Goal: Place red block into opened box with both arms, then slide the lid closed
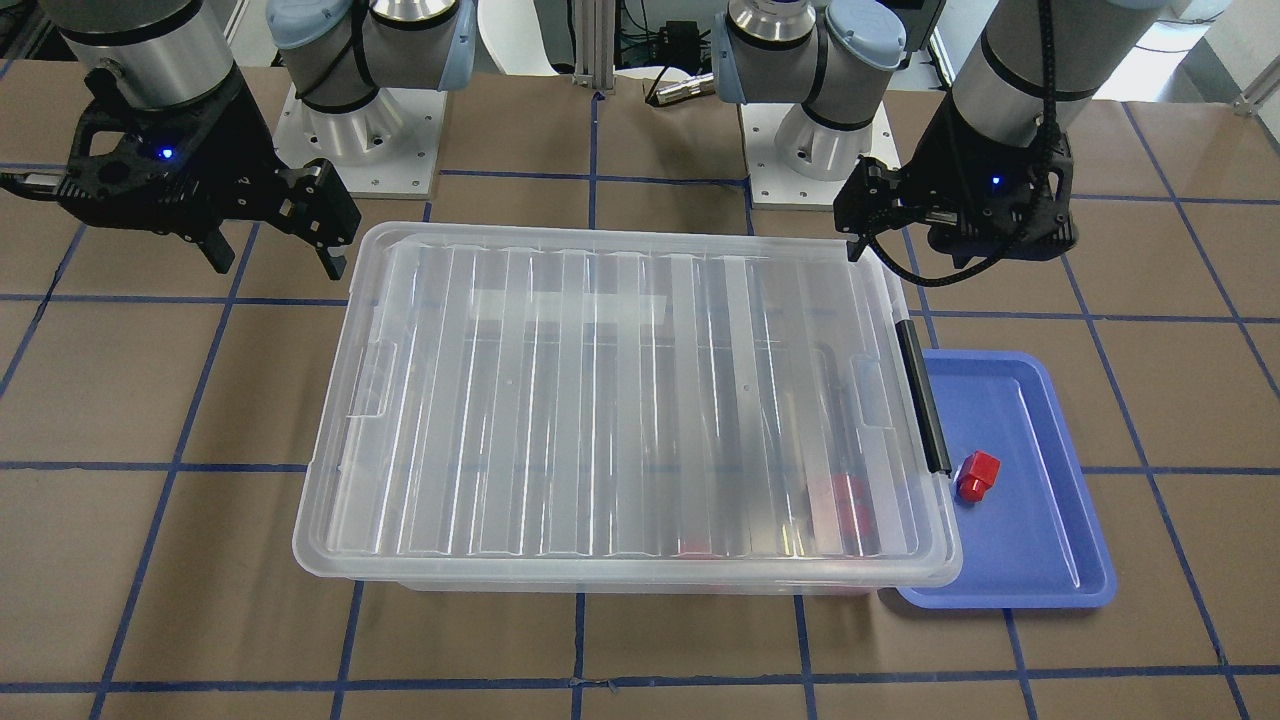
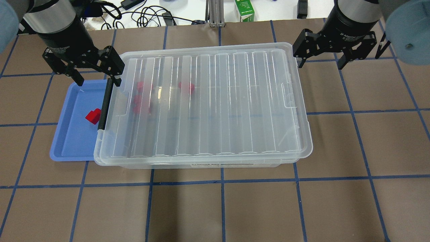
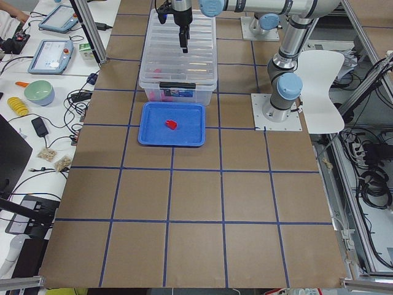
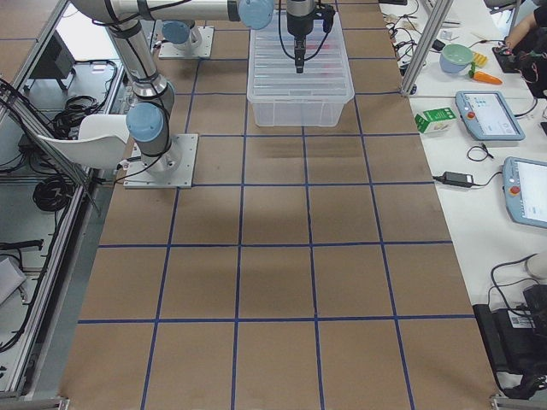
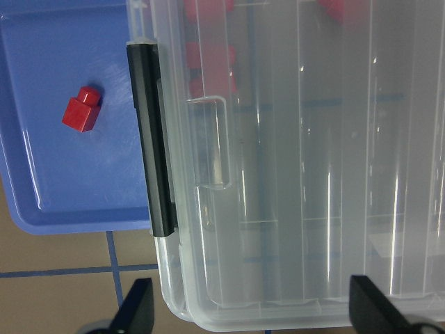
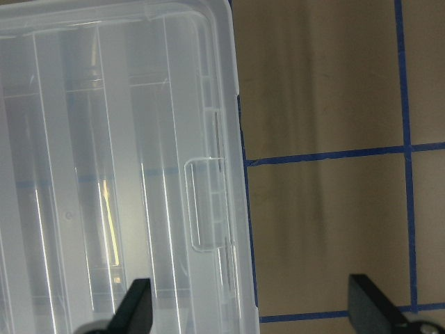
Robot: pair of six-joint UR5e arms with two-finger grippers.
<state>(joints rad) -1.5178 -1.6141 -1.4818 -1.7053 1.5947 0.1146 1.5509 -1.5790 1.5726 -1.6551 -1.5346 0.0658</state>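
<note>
A red block [image 1: 977, 475] [image 2: 93, 116] [image 5: 81, 111] lies in the blue tray, just outside the box's black bar [image 2: 104, 104]. The clear box [image 2: 218, 164] stands mid-table, and the ridged lid [image 1: 620, 400] [image 2: 208, 104] lies flat on top, covering nearly all of it. Through the lid, other red blocks [image 2: 186, 86] show inside. Above the bar end of the box, my left gripper [image 2: 97, 79] [image 5: 254, 313] hovers open and holds nothing. My right gripper [image 2: 320, 64] [image 1: 277, 262] [image 6: 254, 313] hangs open and empty beyond the opposite short end.
The blue tray [image 1: 1040, 520] butts against the box's bar end. Both arm bases [image 1: 360, 130] are bolted down behind the box. A green carton [image 2: 244, 10] and cables sit past the edge opposite the arm bases. Brown table with blue tape lines [image 2: 221, 208] stretches in front.
</note>
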